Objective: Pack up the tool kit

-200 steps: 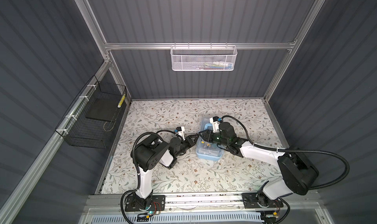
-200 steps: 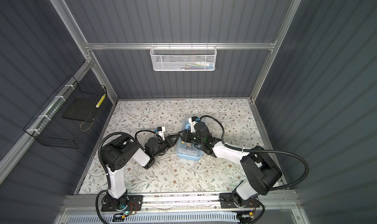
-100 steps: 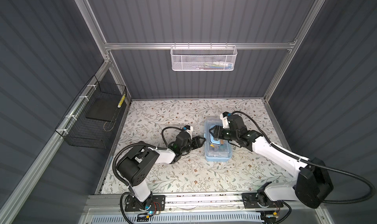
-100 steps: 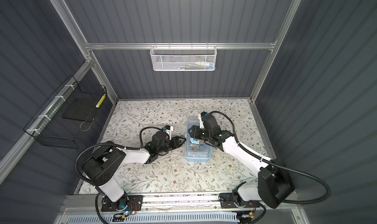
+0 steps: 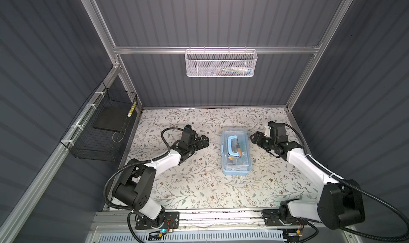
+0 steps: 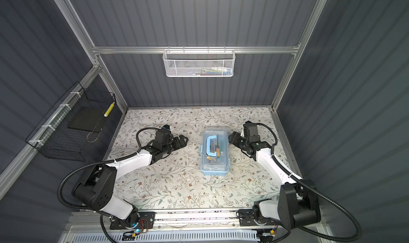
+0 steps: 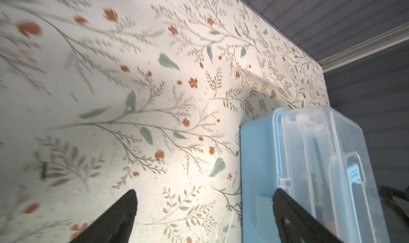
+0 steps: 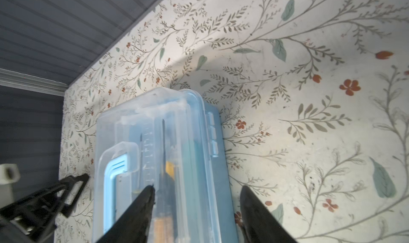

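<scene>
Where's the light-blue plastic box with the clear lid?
In both top views the box sits on the floral tabletop between the left gripper and right gripper.

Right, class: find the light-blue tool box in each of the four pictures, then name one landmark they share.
Top view: tool box just right of centre.
Top view: tool box near centre.
Left wrist: tool box partly behind one of the jaws.
Right wrist: tool box likewise.
Shared landmark: floral table cover.

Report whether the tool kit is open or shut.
Shut: the clear lid lies flat on the blue base, tools visible through it.
</scene>
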Controlling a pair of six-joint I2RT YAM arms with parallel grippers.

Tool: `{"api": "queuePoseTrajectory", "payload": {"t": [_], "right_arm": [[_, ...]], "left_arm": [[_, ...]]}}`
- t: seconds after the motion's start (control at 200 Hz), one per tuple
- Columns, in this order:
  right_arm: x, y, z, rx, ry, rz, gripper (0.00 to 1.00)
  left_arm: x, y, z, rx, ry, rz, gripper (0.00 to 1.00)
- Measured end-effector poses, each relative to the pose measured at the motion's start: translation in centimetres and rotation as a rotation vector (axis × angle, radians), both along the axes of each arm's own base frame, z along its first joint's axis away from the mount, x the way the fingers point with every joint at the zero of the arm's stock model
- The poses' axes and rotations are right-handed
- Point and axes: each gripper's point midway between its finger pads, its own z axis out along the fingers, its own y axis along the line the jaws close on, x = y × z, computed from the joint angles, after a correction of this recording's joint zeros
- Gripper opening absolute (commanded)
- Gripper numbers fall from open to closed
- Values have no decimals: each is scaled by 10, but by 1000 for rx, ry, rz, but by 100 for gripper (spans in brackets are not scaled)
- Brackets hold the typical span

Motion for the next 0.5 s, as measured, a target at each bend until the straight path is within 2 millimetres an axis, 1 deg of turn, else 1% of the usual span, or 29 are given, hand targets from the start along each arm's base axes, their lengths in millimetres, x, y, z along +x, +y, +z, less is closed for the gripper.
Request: {"api": "queuePoseTrajectory", "payload": {"t": [0.095,0.15,0.21,0.27,0.345,0.41,0.44,0.5], "right_arm": [[-1,-9,-6,-39,-3,-15,80],[-1,-16,-6,-71,-19,-21,82],[-2,-23,-3,-110,-38,-27,84],[-1,-31,4,-153,-68,-45,86],[-1,-42,14,-204,-107,-77,88],[-3,-52,20,-238,-140,-119,90],[-5,-56,21,-251,-161,-139,90],[-9,-62,22,-261,-210,-166,92]], "left_arm": [[10,21,18,122,-116,51,100],[11,34,28,194,-201,68,100],[9,49,35,281,-279,83,100],[7,65,42,372,-336,109,99],[11,86,53,464,-394,161,100],[12,111,61,503,-434,237,100],[11,128,62,513,-439,284,99],[4,168,57,535,-435,396,99]]}}
